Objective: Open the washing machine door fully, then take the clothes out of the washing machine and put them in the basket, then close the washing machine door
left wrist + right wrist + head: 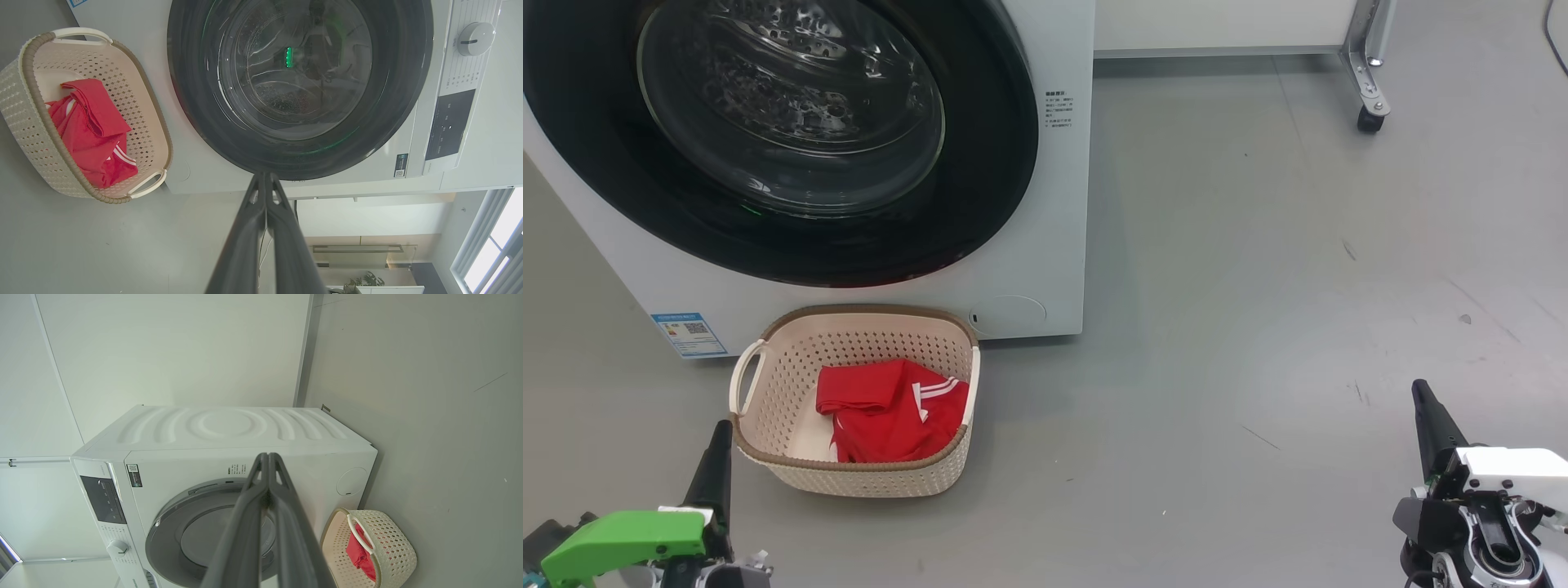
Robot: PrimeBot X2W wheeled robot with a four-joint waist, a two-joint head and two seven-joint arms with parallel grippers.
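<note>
Laundry scene seen from the robot's head, looking down at a grey floor. Washing machine (1054,245) stands at upper left, its front turned toward the robot. Washing machine door (988,171) appears shut, lying flat against that front; being round, it has no long axis, and its glass bowl faces outward. Basket (866,312) sits on the floor just in front of the machine, below the door, with its long axis running along the machine's front and a loop handle at each short end.

Clothes (890,412) lie crumpled inside the basket, toward its right end, white sleeve stripes uppermost; bunched like this, their long axis cannot be told. They look soft, light and limp, best pinched at a raised fold. The door looks rigid with a glossy, likely slippery rim, so its outer edge seems the place to take hold.

Left gripper (721,431) hovers just beside the basket's left end, fingers pressed together, holding nothing. Right gripper (1423,398) hangs well apart over bare floor, likewise closed and empty.
</note>
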